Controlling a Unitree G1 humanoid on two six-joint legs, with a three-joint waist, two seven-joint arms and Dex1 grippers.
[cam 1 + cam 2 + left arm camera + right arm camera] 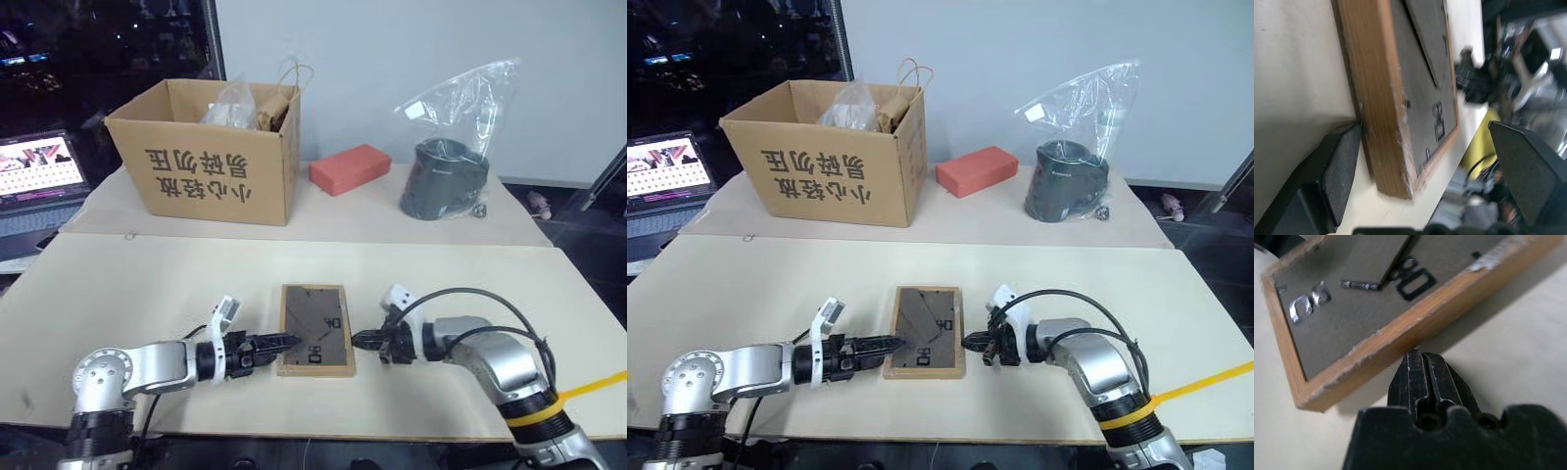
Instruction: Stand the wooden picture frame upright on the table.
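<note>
The left pincer is spread wide around the lower left corner of the wooden picture frame, one finger touching its edge. The right pincer is pressed together, tips against the frame's right edge. The frame lies back-up at lower centre of the pale bench. Behind, at upper left, stands a cardboard box.

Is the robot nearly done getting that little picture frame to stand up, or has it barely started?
Barely started. The wooden picture frame lies flat on the table, grey back up, its stand folded against it. In hand: the open left pincer sits at one long edge, the shut right pincer at the other. Neither holds the frame. Left: grip, lift, open the stand, set it upright.
</note>
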